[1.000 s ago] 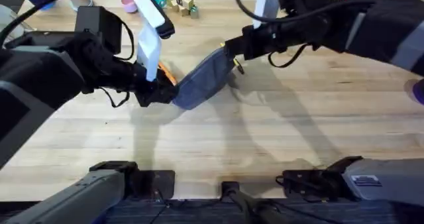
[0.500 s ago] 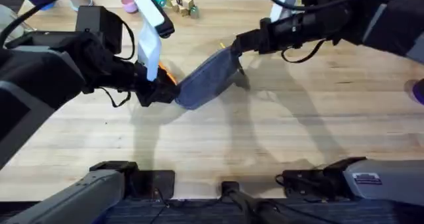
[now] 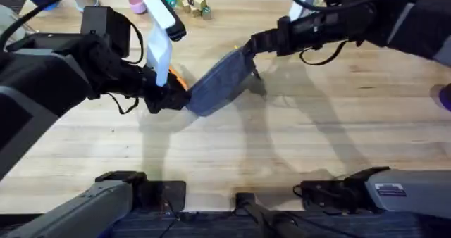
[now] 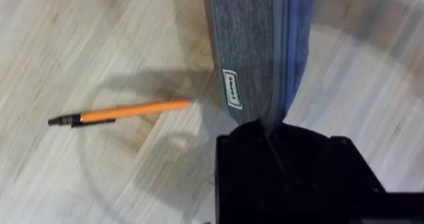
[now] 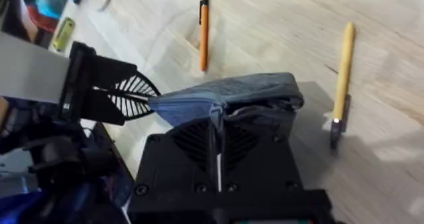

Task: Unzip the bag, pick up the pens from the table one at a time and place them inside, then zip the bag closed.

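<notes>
With the bag (image 3: 220, 83) stretched mid-table, left gripper (image 3: 168, 97) clamped on its eight o'clock end and right gripper (image 3: 248, 46) pinching the two o'clock end, the zipper wants a steady pull along its line while the left arm holds firm.

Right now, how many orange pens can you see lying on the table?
2. One pen lies on the table beyond the bag, towards the left gripper; the other pen lies beside the bag's opposite side.

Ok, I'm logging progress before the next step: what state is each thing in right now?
Blue-grey fabric pencil pouch: held off the table, gripped at both ends.
Orange pen: lying on the table.
Yellow pen: lying on the table.
Left gripper: shut on pouch.
Right gripper: shut on pouch.
</notes>
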Tool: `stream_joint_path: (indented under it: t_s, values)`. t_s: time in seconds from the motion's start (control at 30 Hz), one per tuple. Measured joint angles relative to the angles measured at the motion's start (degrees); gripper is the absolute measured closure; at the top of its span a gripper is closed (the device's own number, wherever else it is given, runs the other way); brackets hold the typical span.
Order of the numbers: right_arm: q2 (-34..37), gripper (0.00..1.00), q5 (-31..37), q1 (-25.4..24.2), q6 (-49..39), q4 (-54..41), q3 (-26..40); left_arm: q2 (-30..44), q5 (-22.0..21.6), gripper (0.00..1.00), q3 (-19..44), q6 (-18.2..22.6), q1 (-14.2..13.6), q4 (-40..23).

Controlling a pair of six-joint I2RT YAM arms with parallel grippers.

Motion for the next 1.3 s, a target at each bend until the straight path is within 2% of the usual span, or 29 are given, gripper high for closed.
stream_joint_path:
  t_s: [0.17, 0.47, 0.93, 1.3]
  values:
    - [0.0, 0.97, 5.2, 4.3, -2.3, 0.4, 0.0, 0.0, -2.0, 0.958, 0.0, 0.0, 0.3, -0.6]
    - [0.0, 0.971, 13.1, 9.8, -4.6, 1.1, 0.0, 0.0, -2.6, 0.958, 0.0, 0.0, 0.4, -0.1]
    - [0.0, 0.973, 15.5, 16.5, -8.0, 7.9, 0.0, 0.0, -5.0, 0.958, 0.0, 0.0, 0.6, 0.1]
    - [-1.0, 0.973, 19.4, 24.6, -9.1, 12.4, 0.2, 0.0, -6.5, 0.958, -0.3, 0.0, 0.6, -0.8]
